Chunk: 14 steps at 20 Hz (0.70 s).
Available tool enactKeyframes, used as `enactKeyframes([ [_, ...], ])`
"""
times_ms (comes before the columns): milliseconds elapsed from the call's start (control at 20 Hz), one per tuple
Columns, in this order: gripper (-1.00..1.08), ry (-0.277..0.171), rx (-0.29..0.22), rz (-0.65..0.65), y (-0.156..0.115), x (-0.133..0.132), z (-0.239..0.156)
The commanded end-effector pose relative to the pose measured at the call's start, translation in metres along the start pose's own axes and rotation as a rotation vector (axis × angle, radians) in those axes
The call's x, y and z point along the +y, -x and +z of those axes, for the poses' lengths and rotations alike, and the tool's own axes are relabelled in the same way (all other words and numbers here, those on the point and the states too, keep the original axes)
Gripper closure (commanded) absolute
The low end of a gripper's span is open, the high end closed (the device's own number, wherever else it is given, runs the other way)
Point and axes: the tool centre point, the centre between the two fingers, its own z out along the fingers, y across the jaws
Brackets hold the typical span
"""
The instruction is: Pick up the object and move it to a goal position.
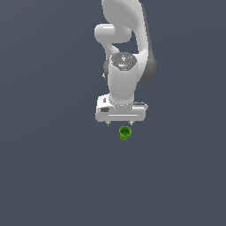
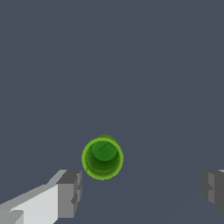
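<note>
A small bright green cup (image 1: 125,133) stands upright on the dark grey floor, just in front of and below my white gripper (image 1: 120,124). In the wrist view the cup (image 2: 102,158) shows from above, with its open rim and darker inside. The gripper (image 2: 142,189) is open and empty. One grey fingertip (image 2: 70,192) is close beside the cup and the other fingertip (image 2: 213,188) is far off at the picture's edge. The cup lies outside the gap between the fingers, ahead of the fingertip line. No goal marker shows.
The plain dark grey floor (image 1: 53,167) fills both views. The white arm (image 1: 126,48) rises behind the gripper in the exterior view.
</note>
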Motion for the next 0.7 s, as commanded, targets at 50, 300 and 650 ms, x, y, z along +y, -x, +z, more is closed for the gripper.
enactKeyframes([
  [50, -0.92, 0.001, -0.003, -0.032, 0.001, -0.002, 0.004],
  [300, -0.92, 0.004, -0.009, -0.112, 0.004, -0.006, 0.015],
  [650, -0.92, 0.005, -0.022, -0.292, 0.01, -0.016, 0.038],
])
